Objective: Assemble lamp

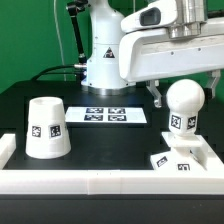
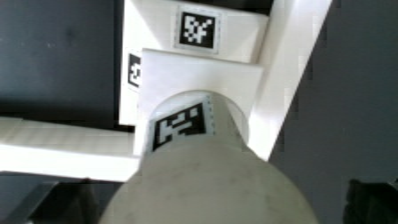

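Observation:
The round bulb (image 1: 184,105) stands upright on its stem over the small square base (image 1: 178,161) at the exterior view's right, near the front corner. My gripper (image 1: 185,98) hangs over it with one finger on each side of the bulb's head; a small gap shows on both sides, so it is open. In the wrist view the bulb (image 2: 205,165) fills the middle between my gripper's (image 2: 217,208) dark fingertips, with the tagged base (image 2: 199,40) beyond it. The cone shade (image 1: 46,128) stands alone at the exterior view's left.
The marker board (image 1: 110,114) lies at the middle back in front of the robot's pedestal (image 1: 103,60). A low white wall (image 1: 100,181) runs along the table's front and turns up at both ends, close to the base.

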{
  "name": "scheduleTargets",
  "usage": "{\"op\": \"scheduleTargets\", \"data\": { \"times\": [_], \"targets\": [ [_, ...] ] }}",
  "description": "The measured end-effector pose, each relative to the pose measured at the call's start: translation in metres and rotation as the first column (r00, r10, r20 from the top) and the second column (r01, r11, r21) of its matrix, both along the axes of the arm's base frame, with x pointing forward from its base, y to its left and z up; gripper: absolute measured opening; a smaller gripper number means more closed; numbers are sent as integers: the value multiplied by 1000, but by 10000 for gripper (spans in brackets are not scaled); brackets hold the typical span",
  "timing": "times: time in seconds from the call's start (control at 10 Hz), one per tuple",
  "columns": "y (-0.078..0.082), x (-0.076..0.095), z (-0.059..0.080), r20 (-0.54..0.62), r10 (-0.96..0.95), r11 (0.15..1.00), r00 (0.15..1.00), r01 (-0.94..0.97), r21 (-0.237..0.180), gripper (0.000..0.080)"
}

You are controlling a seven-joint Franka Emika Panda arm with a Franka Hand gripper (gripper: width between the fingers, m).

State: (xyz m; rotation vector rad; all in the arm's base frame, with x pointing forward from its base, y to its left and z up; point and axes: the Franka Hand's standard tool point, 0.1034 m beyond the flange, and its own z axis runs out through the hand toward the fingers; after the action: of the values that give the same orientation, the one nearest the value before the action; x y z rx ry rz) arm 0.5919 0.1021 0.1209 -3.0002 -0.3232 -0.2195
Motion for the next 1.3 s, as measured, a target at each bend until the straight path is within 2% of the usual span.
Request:
{"op": "scheduleTargets", "data": {
  "times": [0.2, 0.9, 1.0, 1.1, 1.2, 1.3],
  "targets": [
    [-2, 1, -3, -2, -2, 1000, 1000, 2, 0, 699],
    [-3, 6, 2, -8, -13, 1000, 1000, 13, 4, 699],
    [-5, 6, 2, -5, -6, 1000, 1000, 6, 2, 656],
    [-7, 7, 1, -4, 0, 1000, 1000, 0, 1, 656],
    [-6, 7, 1, -4, 0, 1000, 1000, 0, 1, 577],
    [-6, 7, 1, -6, -14, 1000, 1000, 14, 4, 577]
  ]
}}
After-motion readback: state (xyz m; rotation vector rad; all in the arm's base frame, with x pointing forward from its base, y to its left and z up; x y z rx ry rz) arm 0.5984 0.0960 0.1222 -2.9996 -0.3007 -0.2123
